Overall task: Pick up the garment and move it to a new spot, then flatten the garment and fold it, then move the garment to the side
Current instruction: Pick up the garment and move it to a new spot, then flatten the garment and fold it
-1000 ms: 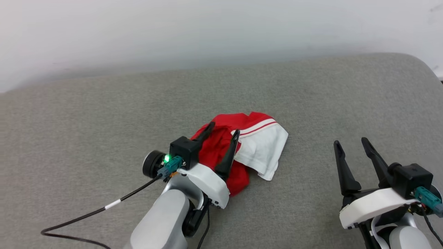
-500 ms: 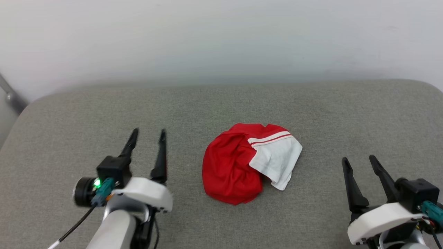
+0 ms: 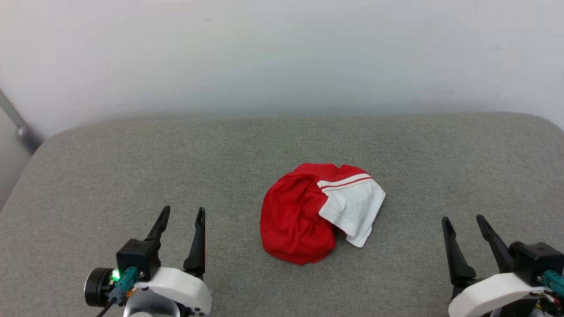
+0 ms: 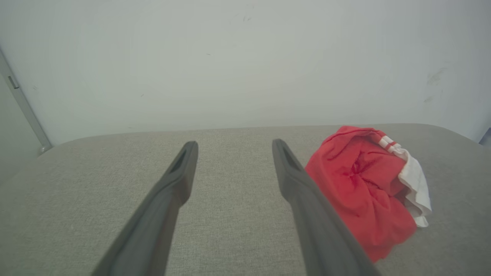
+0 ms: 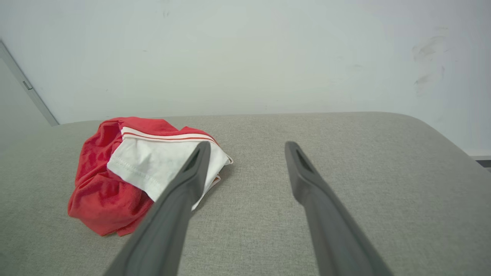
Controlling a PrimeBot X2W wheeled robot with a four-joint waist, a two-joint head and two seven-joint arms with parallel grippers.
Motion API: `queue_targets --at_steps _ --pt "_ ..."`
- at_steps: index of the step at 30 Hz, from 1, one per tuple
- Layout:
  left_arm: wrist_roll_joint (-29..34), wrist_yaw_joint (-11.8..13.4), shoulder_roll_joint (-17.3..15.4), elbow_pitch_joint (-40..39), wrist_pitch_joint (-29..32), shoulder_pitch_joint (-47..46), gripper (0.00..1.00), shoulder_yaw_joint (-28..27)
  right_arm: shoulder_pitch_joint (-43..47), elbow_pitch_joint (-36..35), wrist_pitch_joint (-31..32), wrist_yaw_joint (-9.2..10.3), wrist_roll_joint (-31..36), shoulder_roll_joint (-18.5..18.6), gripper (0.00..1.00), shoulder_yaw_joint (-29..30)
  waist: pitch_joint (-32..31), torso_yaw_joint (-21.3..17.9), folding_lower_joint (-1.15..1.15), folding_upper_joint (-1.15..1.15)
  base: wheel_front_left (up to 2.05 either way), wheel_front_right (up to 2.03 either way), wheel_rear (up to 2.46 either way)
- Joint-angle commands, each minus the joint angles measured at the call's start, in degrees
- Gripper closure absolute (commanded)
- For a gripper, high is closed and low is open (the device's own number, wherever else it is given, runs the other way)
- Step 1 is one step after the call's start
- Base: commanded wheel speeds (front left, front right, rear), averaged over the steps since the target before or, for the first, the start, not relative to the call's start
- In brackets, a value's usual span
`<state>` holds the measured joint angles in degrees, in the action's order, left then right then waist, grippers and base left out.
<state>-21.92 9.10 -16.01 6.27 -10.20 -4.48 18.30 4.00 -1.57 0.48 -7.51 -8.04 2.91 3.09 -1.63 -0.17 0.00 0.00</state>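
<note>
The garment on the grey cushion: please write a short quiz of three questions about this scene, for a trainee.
1. True or false: the left gripper is shut on the garment.
2. How does the garment lie? A) crumpled in a heap; B) spread flat; C) neatly folded.
3. Fill the gap: the white sleeve is on the garment's side toward the robot's ____ arm.
Key: 1 false, it is open and apart from it; 2 A; 3 right, the side of the right gripper.
</note>
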Motion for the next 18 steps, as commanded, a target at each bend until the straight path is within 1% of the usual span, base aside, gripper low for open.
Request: queue_targets --at_steps 1,13,18 --pt "-0.39 0.31 -0.18 -0.54 0.12 0.95 0.00 0.06 0.81 -0.38 0.09 0.04 -0.19 -0.05 0.00 -0.03 -0.15 0.18 0.00 0.00 0.00 0.00 0.00" --pt "-0.44 1.30 -0.71 -3.24 0.16 1.36 0.00 -0.21 0.66 -0.62 0.26 0.04 0.03 -0.05 0.00 -0.28 0.02 0.15 0.00 0.00 0.00 0.00 0.00" --pt "-0.99 1.48 -0.45 -3.85 -0.39 1.34 0.00 -0.56 0.51 -0.84 0.85 0.04 0.47 -0.05 0.00 0.73 0.17 0.21 0.00 0.00 0.00 0.00 0.00"
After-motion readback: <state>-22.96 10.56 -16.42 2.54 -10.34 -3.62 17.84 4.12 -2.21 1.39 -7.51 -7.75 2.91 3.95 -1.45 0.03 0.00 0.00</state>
